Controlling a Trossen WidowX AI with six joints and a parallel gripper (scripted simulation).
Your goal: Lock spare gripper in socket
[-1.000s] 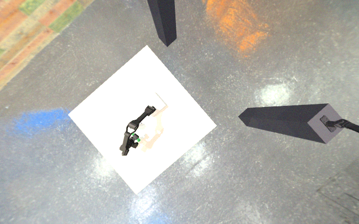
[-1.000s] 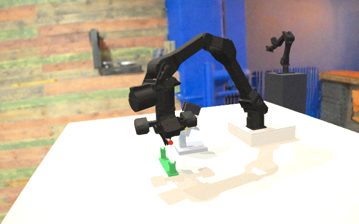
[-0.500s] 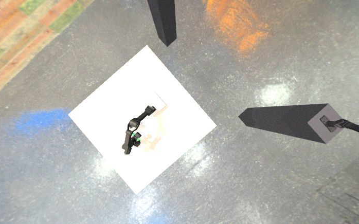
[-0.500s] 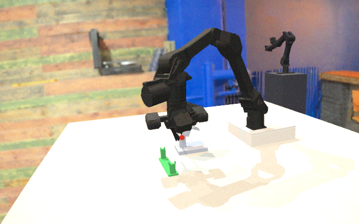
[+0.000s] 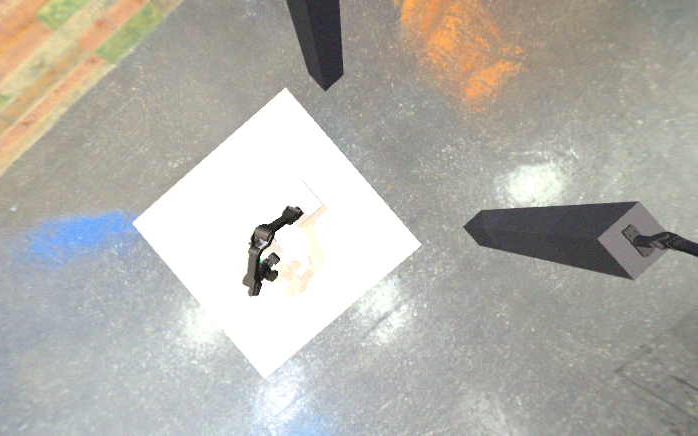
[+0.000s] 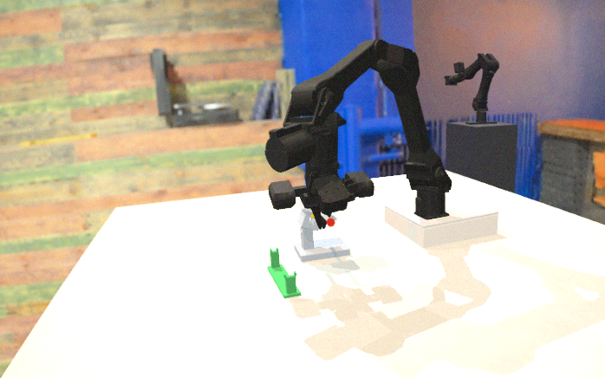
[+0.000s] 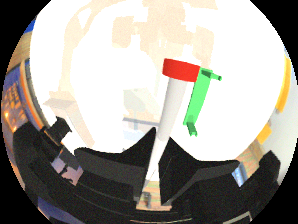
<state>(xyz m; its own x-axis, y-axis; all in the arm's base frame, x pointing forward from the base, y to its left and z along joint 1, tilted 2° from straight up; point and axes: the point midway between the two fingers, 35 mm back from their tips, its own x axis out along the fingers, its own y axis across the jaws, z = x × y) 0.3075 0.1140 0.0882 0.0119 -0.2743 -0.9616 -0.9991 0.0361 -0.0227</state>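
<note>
While the mount (image 6: 307,233) is half hidden, the end effector (image 6: 322,221) grips the pin (image 7: 174,106).

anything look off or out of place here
Nothing looks damaged or spilled. The gripper is shut on the red-capped lock pin above the grey mount. The green cradle stands empty on the table.

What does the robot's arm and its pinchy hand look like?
The arm is matte black all over, built from chunky, boxy links with a fat round motor drum. Its gripper is black too, with short stubby fingers. No cables or markings show.
</note>
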